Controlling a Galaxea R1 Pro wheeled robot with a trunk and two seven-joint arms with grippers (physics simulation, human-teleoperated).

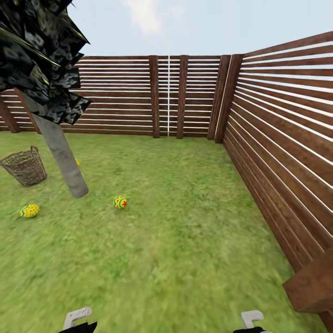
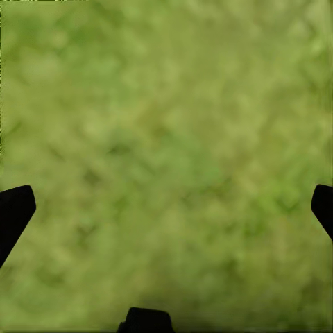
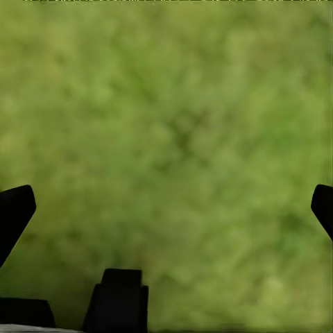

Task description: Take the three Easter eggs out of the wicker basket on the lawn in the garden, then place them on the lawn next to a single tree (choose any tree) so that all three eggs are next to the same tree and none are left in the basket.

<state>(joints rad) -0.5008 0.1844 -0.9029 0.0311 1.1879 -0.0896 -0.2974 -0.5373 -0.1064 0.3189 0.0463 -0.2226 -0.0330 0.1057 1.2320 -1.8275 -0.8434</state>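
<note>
Black jaws of both grippers gape wide over grass [image 2: 166, 139], holding nothing.

Woven brown wicker basket [image 1: 25, 167], matt slatted wooden fence [image 1: 277, 134], patchy rough lawn [image 1: 185, 231].

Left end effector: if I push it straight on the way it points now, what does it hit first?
Most likely the lawn. The left wrist view, looking along the open left end effector, shows bare grass between its fingers, with no egg or basket in line. How far off the grass is, I cannot tell.
</note>
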